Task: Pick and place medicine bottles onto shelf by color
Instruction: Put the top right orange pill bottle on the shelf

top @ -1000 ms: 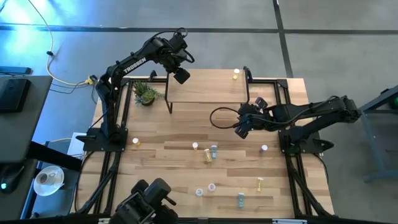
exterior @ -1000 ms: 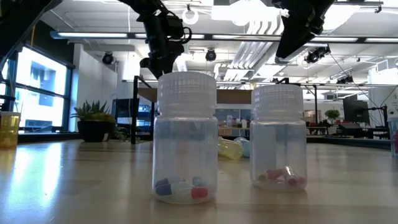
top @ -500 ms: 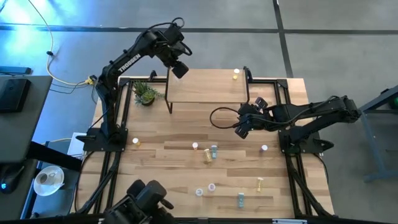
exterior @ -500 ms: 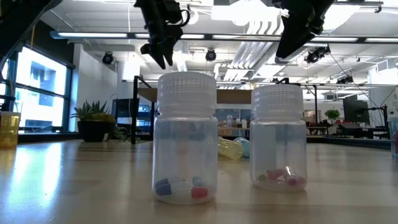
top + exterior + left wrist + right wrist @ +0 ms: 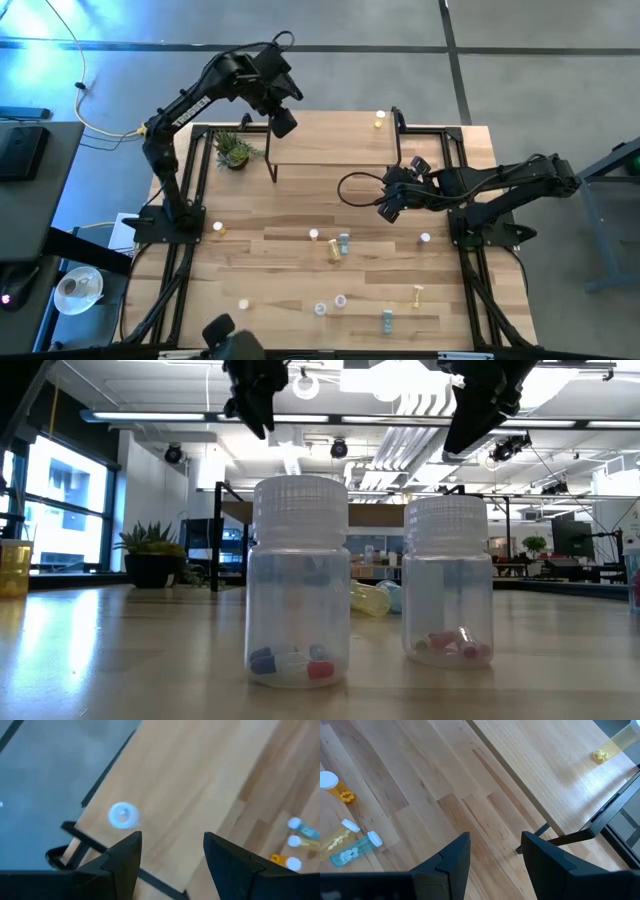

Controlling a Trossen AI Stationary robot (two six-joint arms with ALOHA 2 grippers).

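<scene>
Looking straight down, I see the left gripper (image 5: 283,122) raised over the shelf (image 5: 330,140) at its ten o'clock corner, near the potted plant (image 5: 234,150), and the right gripper (image 5: 391,207) hanging off the shelf's four o'clock corner; both sets of fingers stand spread with nothing between them. My left wrist camera adds a white-capped bottle (image 5: 123,815) standing on the shelf board close to its edge, which I cannot make out from above. My right wrist camera shows a yellow-tinted bottle (image 5: 615,745) standing on the shelf with yellow pills bunched at one end, and on the table (image 5: 420,785) an orange bottle (image 5: 334,785), a pale yellow bottle (image 5: 340,837) and a teal bottle (image 5: 355,851) holding white tablets. The overhead view spreads the remaining bottles across the table's six o'clock half; they are too small there to tell contents. Only the table-level camera gives a close look: two clear bottles with ribbed white caps, the nearer one (image 5: 298,580) holding blue, white and red capsules, the other (image 5: 448,580) holding pink ones, with a yellow bottle (image 5: 370,598) on its side between them farther back.
</scene>
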